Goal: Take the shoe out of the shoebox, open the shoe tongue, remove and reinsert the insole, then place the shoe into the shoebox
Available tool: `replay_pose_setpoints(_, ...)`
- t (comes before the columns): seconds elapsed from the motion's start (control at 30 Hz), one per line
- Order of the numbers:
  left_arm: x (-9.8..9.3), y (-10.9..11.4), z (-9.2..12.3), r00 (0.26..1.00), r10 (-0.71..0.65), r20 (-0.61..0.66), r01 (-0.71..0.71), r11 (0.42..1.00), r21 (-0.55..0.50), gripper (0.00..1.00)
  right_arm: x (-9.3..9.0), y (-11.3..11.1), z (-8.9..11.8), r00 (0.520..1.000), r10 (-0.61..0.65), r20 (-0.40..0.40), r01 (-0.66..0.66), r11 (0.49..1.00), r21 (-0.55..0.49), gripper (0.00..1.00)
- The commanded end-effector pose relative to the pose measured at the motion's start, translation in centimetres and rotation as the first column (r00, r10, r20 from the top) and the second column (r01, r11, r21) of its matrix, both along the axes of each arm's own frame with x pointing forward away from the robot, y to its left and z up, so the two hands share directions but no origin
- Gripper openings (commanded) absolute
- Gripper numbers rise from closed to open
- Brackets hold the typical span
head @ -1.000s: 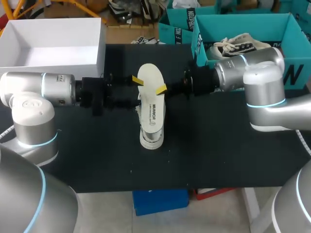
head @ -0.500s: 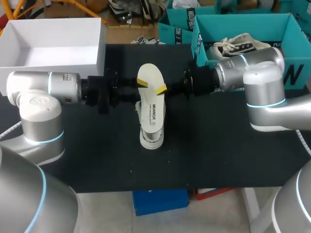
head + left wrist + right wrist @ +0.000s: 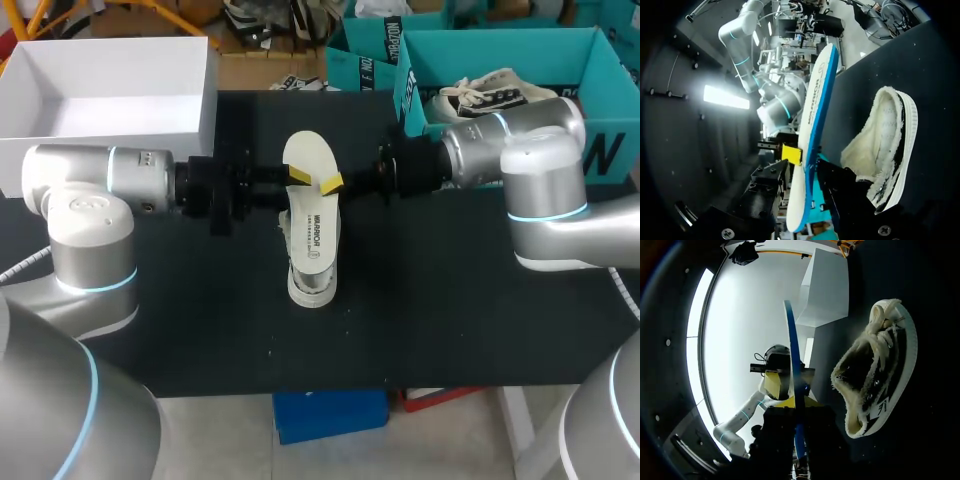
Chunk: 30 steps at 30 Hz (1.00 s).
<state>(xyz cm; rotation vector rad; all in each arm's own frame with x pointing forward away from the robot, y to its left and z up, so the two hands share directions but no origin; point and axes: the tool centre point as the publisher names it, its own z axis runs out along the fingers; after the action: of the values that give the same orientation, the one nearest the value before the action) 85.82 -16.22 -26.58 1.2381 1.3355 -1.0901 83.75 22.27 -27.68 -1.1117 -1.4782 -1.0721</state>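
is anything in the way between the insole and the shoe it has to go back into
Nothing visible does. The right gripper holds the insole flat just above the shoe, which lies on the table with its lined opening uncovered.

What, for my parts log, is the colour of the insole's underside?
Blue; the insole is white on top. Best seen in the left wrist view.

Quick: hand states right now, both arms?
Left hand: partly open, whether closing cannot be told; it is at the white, blue-backed insole.
Right hand: closed on that insole.
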Motion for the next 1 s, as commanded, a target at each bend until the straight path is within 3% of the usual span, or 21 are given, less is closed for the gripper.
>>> replay_pose_setpoints(0.03,-0.2,0.0,-0.1,1.0,0.016,0.0,-0.016,1.0,0.003,0.1,0.0,0.1,-0.1,1.0,-0.001,0.0,0.001,1.0,0.001,0.0)
replay_pose_setpoints(0.1,-0.2,0.0,-0.2,1.0,0.02,-0.001,-0.02,1.0,0.007,0.0,0.0,0.1,-0.1,1.0,-0.001,0.0,0.001,1.0,0.001,0.0)
replay_pose_setpoints(0.43,-0.3,0.1,-0.5,1.0,0.025,-0.011,-0.025,1.0,0.012,0.0,0.1,0.0,-0.1,1.0,-0.009,0.002,0.009,1.0,0.008,0.0)
replay_pose_setpoints(0.47,-0.3,0.1,-0.6,1.0,0.021,-0.015,-0.021,1.0,0.013,0.0,0.1,-0.2,0.0,1.0,-0.022,-0.003,0.022,1.0,0.009,0.43)
replay_pose_setpoints(0.5,-0.4,0.1,-0.6,1.0,0.018,-0.018,-0.018,1.0,0.013,0.0,0.1,-0.2,0.1,0.999,-0.032,0.002,0.032,0.999,0.013,1.0)
replay_pose_setpoints(0.77,-2.1,0.6,-0.4,0.994,-0.011,-0.104,0.016,0.999,0.052,0.0,-1.6,-3.5,1.1,0.99,-0.143,0.018,0.144,0.988,-0.064,1.0)
replay_pose_setpoints(1.0,-5.2,1.5,-0.8,0.963,-0.056,-0.265,0.088,0.99,0.109,0.0,-4.0,-6.0,1.5,0.978,-0.206,0.021,0.206,0.969,-0.137,1.0)
